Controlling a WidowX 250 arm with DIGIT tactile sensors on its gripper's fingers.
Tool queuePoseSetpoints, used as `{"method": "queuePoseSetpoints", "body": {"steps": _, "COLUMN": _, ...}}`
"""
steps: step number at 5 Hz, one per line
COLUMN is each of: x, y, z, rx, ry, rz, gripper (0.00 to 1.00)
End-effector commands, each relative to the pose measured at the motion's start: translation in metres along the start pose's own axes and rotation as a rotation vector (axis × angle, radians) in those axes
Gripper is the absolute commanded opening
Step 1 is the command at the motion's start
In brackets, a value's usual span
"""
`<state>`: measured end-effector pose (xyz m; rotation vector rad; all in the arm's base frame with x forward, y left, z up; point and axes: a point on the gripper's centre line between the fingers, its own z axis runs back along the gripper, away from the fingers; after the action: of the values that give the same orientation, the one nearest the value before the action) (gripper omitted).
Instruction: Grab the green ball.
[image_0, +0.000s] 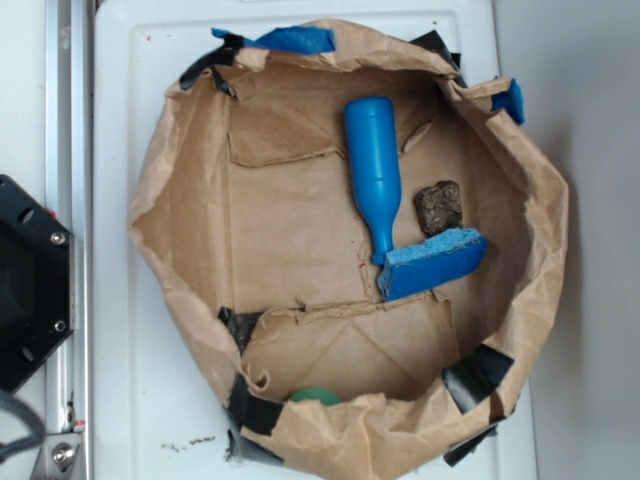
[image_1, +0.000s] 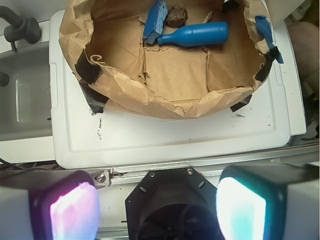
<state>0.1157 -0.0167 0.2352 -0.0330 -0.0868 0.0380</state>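
Observation:
Only the top of the green ball shows in the exterior view, tucked behind the crumpled near wall of the brown paper bowl at its bottom edge. The wrist view does not show the ball; the paper wall hides that corner. My gripper is open. Its two glowing pads, one pink and one teal, stand far apart with nothing between them. It hangs above the black robot base, outside the bowl and well away from the ball. The exterior view does not show the gripper.
Inside the bowl lie a blue bottle, a brown lumpy rock and a blue sponge block. The bowl, patched with black and blue tape, sits on a white tray. A metal rail runs along the left.

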Motion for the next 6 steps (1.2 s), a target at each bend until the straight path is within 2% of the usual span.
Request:
{"method": "queuePoseSetpoints", "body": {"steps": 1, "x": 0.000, "y": 0.000, "z": 0.000, "rx": 0.000, "ry": 0.000, "rz": 0.000, "gripper": 1.00}}
{"method": "queuePoseSetpoints", "body": {"steps": 3, "x": 0.055, "y": 0.006, "z": -0.005, "rx": 0.028, "ry": -0.026, "rz": 0.009, "gripper": 1.00}}
{"method": "queuePoseSetpoints", "body": {"steps": 5, "x": 0.090, "y": 0.009, "z": -0.027, "rx": 0.012, "ry": -0.024, "rz": -0.001, "gripper": 1.00}}
{"method": "queuePoseSetpoints", "body": {"steps": 6, "x": 0.108, "y": 0.015, "z": -0.038, "rx": 0.026, "ry": -0.031, "rz": -0.013, "gripper": 1.00}}
